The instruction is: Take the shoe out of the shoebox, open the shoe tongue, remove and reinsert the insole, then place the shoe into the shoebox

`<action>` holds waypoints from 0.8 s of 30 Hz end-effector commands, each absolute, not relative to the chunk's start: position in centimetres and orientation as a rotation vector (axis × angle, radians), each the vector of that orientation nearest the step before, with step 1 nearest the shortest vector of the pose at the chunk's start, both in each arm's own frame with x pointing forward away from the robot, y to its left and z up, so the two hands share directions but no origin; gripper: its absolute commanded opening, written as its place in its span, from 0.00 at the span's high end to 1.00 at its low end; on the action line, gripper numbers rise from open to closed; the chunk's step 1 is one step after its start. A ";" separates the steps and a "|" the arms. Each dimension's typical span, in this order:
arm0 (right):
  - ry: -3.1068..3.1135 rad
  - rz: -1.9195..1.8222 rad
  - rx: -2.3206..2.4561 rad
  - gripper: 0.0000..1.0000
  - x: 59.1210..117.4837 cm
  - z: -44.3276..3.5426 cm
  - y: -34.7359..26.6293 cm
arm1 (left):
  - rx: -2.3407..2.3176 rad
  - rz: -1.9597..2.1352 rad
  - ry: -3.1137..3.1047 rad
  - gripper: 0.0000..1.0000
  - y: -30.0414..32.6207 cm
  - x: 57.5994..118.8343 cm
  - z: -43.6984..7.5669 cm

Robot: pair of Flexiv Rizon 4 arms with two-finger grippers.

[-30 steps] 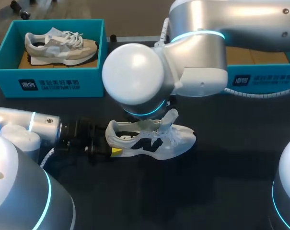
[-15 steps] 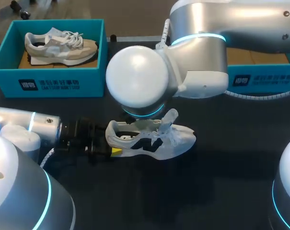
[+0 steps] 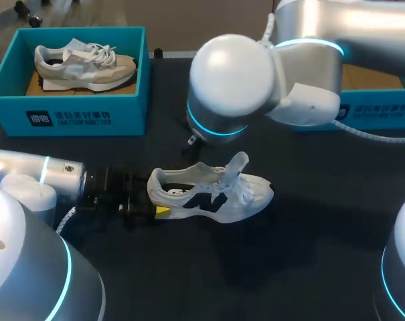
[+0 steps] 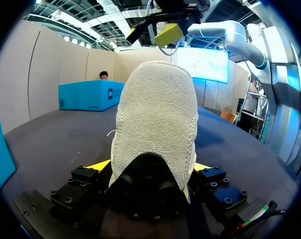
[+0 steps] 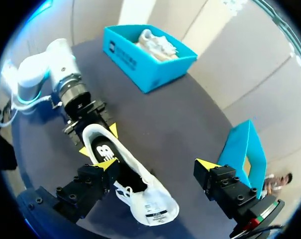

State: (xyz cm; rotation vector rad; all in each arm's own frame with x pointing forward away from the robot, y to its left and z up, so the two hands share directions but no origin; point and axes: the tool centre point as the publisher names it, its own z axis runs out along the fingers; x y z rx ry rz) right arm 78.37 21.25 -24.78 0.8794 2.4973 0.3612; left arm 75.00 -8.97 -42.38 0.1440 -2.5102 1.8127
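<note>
Mid-frame, my left claw [image 3: 158, 206] clamps the likely firm heel of the light, floppy white fabric trainer [image 3: 215, 194]; my right claw [image 5: 156, 165] hangs spread above.

I'm looking down on a dark, matte tabletop [image 3: 302, 267] that is filling nearly the whole head view. Its far edge is running straight across the upper part. Light from above is falling on it softly, leaving only faint shadows. Through both wrist cameras it is showing as dull charcoal.
</note>
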 end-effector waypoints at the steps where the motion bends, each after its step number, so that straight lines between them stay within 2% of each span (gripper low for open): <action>1: 2.594 0.439 0.735 0.00 78.8 -24.6 21.0 | 0.147 1.814 -2.511 1.00 -9.0 74.9 -42.4; 9: 2.611 0.391 0.304 0.00 78.7 -24.3 22.0 | 0.147 1.814 -2.511 1.00 -9.0 74.9 -42.4; 20: 2.565 0.282 0.090 0.00 78.7 -24.9 23.0 | 0.147 1.814 -2.511 1.00 -9.0 74.9 -42.4; 21: 2.568 0.281 0.070 0.35 78.6 -25.1 23.2 | 0.147 1.814 -2.511 1.00 -9.0 74.9 -42.4; 24: 2.591 0.261 0.008 0.87 78.2 -25.8 23.5 | 0.147 1.814 -2.511 1.00 -9.0 74.9 -42.4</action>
